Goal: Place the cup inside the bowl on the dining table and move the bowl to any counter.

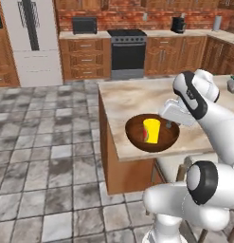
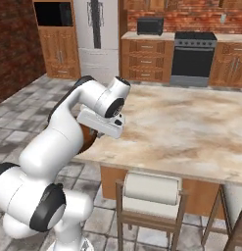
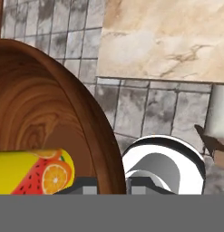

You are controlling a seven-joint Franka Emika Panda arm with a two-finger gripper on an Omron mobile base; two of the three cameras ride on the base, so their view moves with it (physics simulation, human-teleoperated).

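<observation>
Nearest in hand view: bowl (image 3: 63, 118) wall, dark wood, grain visible inside, rim running between the two dark fingertips (image 3: 86, 186). Jaws narrow, pinched on bowl rim, one finger inside and one outside. Cup (image 3: 34, 172) yellow with fruit print, resting inside bowl just beside inner finger; contact with finger not resolvable.

Left base view: bowl (image 1: 152, 133) tilted, near front edge and corner of dining table (image 1: 132, 97); whether lifted off table cannot tell. Cup (image 1: 151, 130) upright inside bowl. Gripper (image 1: 169, 125) at bowl's right rim.

Right base view: bowl (image 2: 89, 139) mostly hidden behind arm, at left edge of dining table (image 2: 191, 127). Counter (image 1: 85, 34) well behind table, against brick wall.
</observation>
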